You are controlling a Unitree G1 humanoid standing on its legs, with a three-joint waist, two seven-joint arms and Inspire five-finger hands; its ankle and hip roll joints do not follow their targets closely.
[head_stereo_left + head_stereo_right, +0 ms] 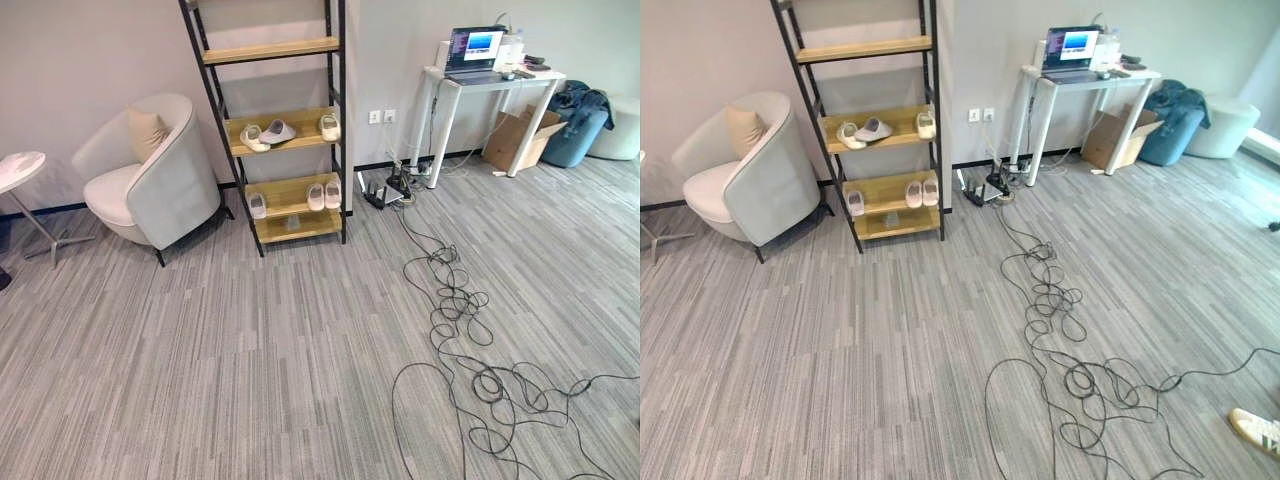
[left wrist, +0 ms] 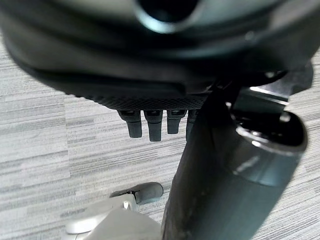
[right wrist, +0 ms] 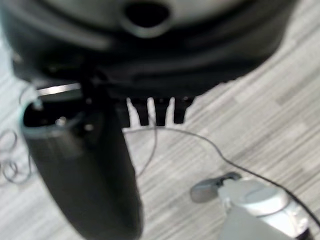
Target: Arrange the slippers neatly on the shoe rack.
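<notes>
A black-framed shoe rack (image 1: 343, 150) with wooden shelves stands against the far wall. On its middle shelf, two pale slippers (image 1: 254, 137) (image 1: 278, 131) lie crossed over each other at the left, and a third (image 1: 329, 127) sits at the right. The lower shelf holds one slipper (image 1: 257, 205) at the left and a neat pair (image 1: 324, 195) at the right. The top shelf is bare. My left hand (image 2: 150, 125) hangs over the carpet with straight fingers, holding nothing. My right hand (image 3: 155, 112) hangs the same way, empty.
A pale armchair (image 1: 160, 180) stands left of the rack, with a small round side table (image 1: 20, 170) further left. A white desk (image 1: 490, 80) with a laptop, a cardboard box (image 1: 520, 135) and a blue beanbag (image 1: 580, 125) are at the back right. A person's shoe (image 1: 1255, 430) rests on the floor at the near right.
</notes>
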